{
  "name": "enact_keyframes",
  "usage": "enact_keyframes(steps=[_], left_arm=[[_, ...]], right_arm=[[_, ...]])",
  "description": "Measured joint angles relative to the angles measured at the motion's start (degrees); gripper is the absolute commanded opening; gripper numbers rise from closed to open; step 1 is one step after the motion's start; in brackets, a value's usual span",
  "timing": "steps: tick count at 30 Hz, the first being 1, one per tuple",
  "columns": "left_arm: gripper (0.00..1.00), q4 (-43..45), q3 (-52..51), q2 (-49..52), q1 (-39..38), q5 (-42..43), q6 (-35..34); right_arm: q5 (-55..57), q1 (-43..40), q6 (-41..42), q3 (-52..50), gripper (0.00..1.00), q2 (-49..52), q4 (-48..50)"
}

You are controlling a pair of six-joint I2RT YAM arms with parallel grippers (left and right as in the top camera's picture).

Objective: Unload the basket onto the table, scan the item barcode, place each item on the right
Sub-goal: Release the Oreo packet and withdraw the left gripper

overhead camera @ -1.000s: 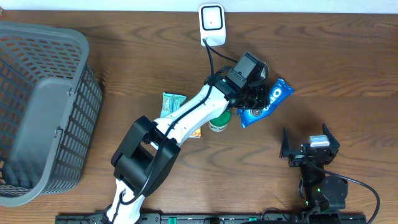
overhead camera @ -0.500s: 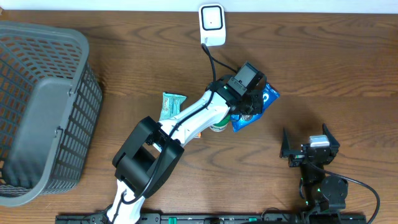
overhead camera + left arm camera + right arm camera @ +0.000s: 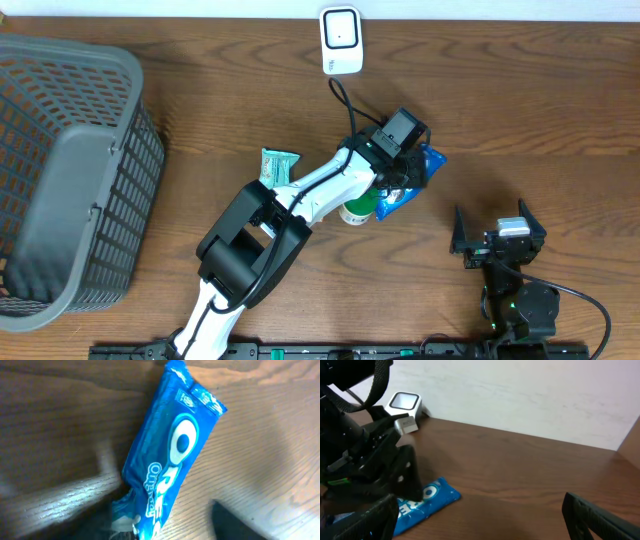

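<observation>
The Oreo pack (image 3: 170, 460) lies flat on the wood, logo side up. It is nearer the robot than the scanner (image 3: 340, 40) and a little to the robot's right of it. The left gripper (image 3: 167, 522) hangs over about the middle of the pack with its jaws parted. One dark finger stands clear of the wrapper, so we judge nothing is clamped. The right gripper (image 3: 492, 222) sits farther from the scanner, spread wide and empty.

We expect the pack to be light. Its glossy film will likely slide and crinkle, and the biscuits inside could crack under a hard squeeze. We would take it across its narrow width near one end, with modest pressure. No barcode shows on the upper face, so it probably lies underneath.
</observation>
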Motion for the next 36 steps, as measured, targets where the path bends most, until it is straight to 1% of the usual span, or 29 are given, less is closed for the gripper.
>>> enact_keyframes(steps=[2, 7, 12, 13, 17, 21, 27, 30, 33, 36], left_arm=[[0.87, 0.04, 0.00, 0.00, 0.00, 0.26, -0.48], [0.92, 0.02, 0.00, 0.07, 0.00, 2.34, -0.63], [0.94, -0.02, 0.02, 0.02, -0.04, 3.28, -0.63], [0.98, -0.07, 0.04, -0.07, -0.04, 3.37, -0.57], [0.98, -0.26, 0.09, -2.71, -0.04, 3.37, 0.90], [0.98, -0.09, 0.46, -10.99, -0.04, 2.19, 3.61], [0.98, 0.28, 2.62, -27.41, 0.17, -6.58, 10.84], [0.98, 0.28, 3.10, -33.90, 0.98, -10.78, 14.67], [0.98, -1.49, 3.10, -39.98, 3.58, -14.36, 19.41], [0.98, -5.07, 3.10, -45.05, 7.41, -18.27, 23.63]], right_arm=[[0.00, 0.00, 0.00, 0.00, 0.99, 0.00, 0.00], [0.00, 0.00, 0.02, 0.00, 0.99, 0.00, 0.00], [0.00, 0.00, 0.02, 0.00, 0.99, 0.00, 0.00], [0.00, 0.00, 0.02, 0.00, 0.99, 0.00, 0.00], [0.00, 0.00, 0.00, 0.00, 0.99, 0.00, 0.00], [0.00, 0.00, 0.00, 0.00, 0.99, 0.00, 0.00], [0.00, 0.00, 0.02, 0.00, 0.99, 0.00, 0.00], [0.00, 0.00, 0.02, 0.00, 0.99, 0.00, 0.00], [0.00, 0.00, 0.02, 0.00, 0.99, 0.00, 0.00], [0.00, 0.00, 0.02, 0.00, 0.99, 0.00, 0.00]])
